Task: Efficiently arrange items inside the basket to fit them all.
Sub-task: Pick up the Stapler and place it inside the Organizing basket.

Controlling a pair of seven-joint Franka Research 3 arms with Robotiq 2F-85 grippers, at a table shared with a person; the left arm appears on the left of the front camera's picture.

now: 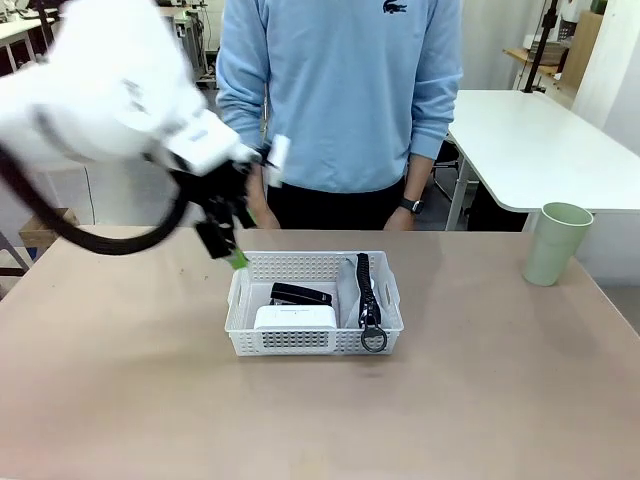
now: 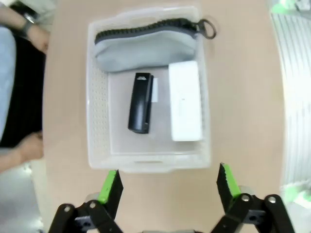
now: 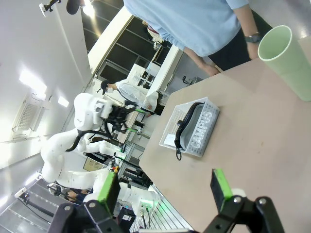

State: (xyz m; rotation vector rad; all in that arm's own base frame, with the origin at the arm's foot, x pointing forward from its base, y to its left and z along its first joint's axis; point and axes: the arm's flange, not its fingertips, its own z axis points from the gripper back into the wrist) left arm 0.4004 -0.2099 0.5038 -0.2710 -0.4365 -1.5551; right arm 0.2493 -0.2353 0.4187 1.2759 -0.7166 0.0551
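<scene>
Your left claw hangs over one short end of the basket. Its green-padded fingers are spread wide with nothing between them. Ahead of its left finger, the black stapler lies flat on the basket floor. The small white device lies just beside the stapler and parallel to it, ahead of the right finger. Beyond both, the grey pouch stands on edge along the far wall, zip uppermost.

From the front, your left arm comes in from the left with the wrist tilted. The left claw points down at the basket's far left corner, well above the rim. Below and to the right of it sit the stapler and the white device, then the pouch. The pouch's black strap drapes over the rim nearest the camera. The pale green cup stands upright on the table, outside the basket and well apart to the claw's right.

Your right claw is also open and empty, held above the table. The basket lies well ahead of it, between its fingers. The cup stands far beyond its right finger.

"CAMPUS" reads in pale letters on the grey pouch. The person's light blue sweatshirt carries a small dark crocodile emblem.
</scene>
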